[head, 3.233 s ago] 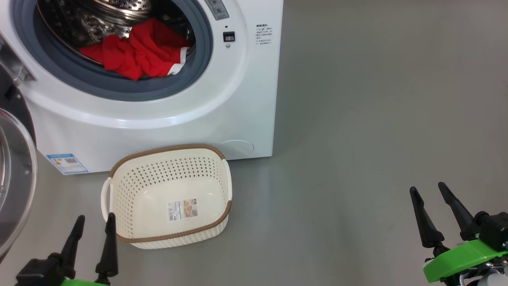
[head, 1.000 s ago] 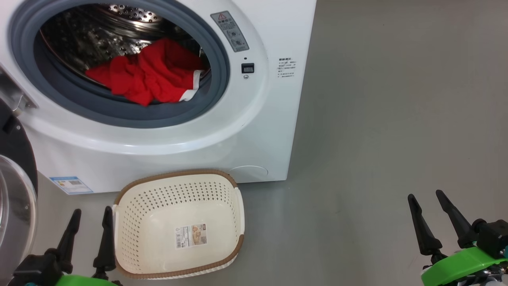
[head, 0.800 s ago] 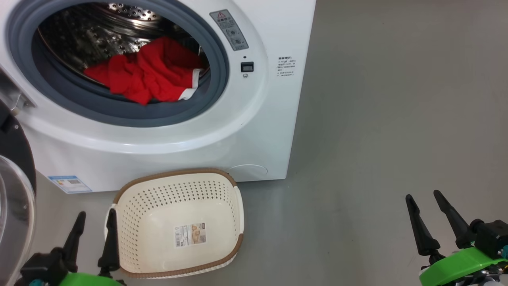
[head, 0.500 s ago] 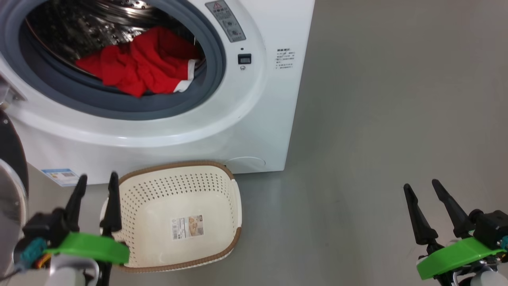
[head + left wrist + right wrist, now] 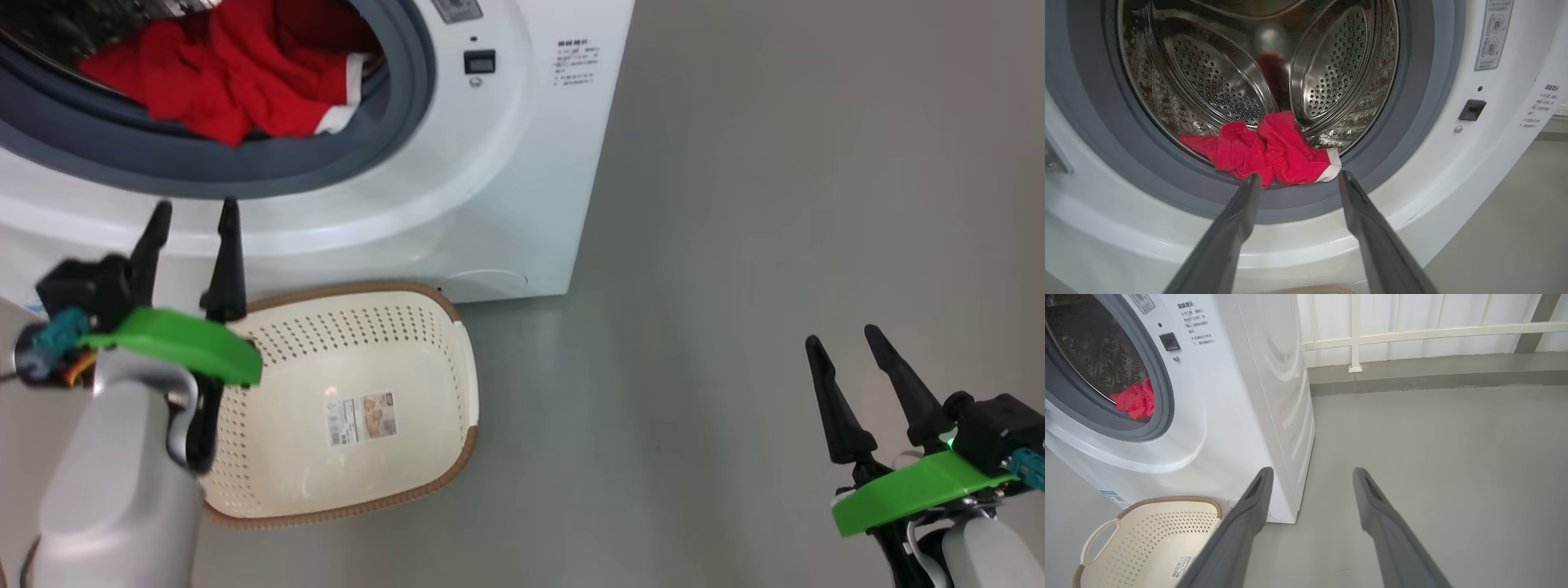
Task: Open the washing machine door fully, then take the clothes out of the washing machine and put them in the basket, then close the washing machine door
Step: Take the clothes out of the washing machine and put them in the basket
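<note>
The big white front-loading washing machine (image 5: 506, 163) stands with its drum mouth uncovered. The door-opening step therefore looks done, and the step in hand is fetching the laundry.

The bright red soft clothes with white trim (image 5: 1274, 153) lie heaped at the front of the perforated steel drum, one edge spilling onto the grey rubber seal (image 5: 1290, 204). The left hand (image 5: 1298, 176) hangs in front of the machine's lower face. Its two dark fingers are spread wide and empty, and they point at the red heap from outside the seal.

The small cream-white perforated plastic basket with a brown rim (image 5: 441, 306) sits on the grey floor (image 5: 735, 245) just in front of the machine, with no clothes in it yet. The right hand (image 5: 841, 336) hovers well off to the side over bare floor, likewise spread wide and holding nothing.

The next move probably calls for the left hand to reach on over the seal, sink both fingers around a thick fold of the fabric and close firmly. A shallow pinch may lift only part of the heap.
</note>
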